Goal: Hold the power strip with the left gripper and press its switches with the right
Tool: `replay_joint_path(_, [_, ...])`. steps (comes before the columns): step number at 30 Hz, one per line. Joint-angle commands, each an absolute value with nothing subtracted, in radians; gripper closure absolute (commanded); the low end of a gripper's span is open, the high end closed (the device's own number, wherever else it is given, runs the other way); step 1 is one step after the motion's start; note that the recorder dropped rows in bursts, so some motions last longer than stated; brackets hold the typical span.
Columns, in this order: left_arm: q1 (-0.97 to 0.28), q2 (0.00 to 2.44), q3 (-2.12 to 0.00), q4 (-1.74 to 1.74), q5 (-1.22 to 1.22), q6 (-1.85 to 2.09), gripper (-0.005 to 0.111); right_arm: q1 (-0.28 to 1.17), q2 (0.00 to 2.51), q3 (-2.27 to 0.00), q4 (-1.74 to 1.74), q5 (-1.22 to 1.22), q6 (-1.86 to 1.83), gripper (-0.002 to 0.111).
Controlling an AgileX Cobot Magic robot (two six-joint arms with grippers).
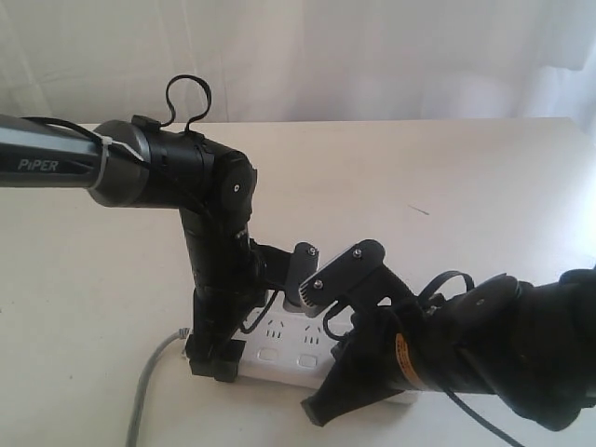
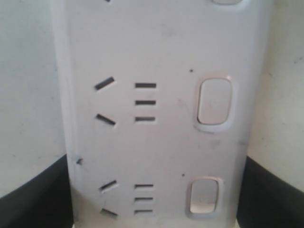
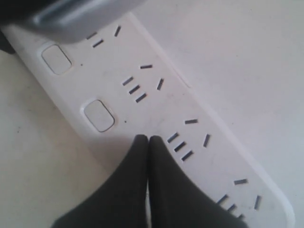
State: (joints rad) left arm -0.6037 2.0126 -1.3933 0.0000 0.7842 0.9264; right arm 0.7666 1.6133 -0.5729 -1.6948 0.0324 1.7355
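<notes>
The white power strip [image 1: 279, 346] lies near the table's front edge, its grey cord [image 1: 149, 382] trailing off to the left. My left gripper [image 1: 219, 361] comes straight down on the strip's left end. In the left wrist view the strip [image 2: 156, 142] fills the frame and a black jaw presses each long edge, so the left gripper [image 2: 154, 209] is shut on it. Three switches [image 2: 214, 102] show there, one cut off by the frame's top edge. My right gripper [image 3: 148, 138] is shut, with its tips together over the strip's face in the switch row, just past two visible switches [image 3: 99, 115]. Whether the tips touch cannot be told.
The cream table [image 1: 447, 186] stretches behind and to both sides, with a white curtain [image 1: 372, 56] beyond its far edge. The bulky right arm [image 1: 521, 345] covers the strip's right half. The PiPER arm [image 1: 56, 163] reaches in from the left.
</notes>
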Motion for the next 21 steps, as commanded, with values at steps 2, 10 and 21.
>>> replay_joint_path(2, [-0.598, 2.014, -1.386, 0.0, 0.826, 0.914, 0.107, 0.766, 1.654, -0.553, -1.698, 0.0, 1.73, 0.108])
replay_joint_path(10, [-0.598, 2.014, -1.386, 0.0, 0.81, 0.912, 0.107, 0.766, 1.648, -0.476, -1.698, 0.018, 1.739, 0.108])
replay_joint_path(21, [-0.598, 2.014, -1.386, 0.0, 0.832, 0.887, 0.107, 0.766, 1.389, -0.467, -1.7, -0.02, 1.76, 0.108])
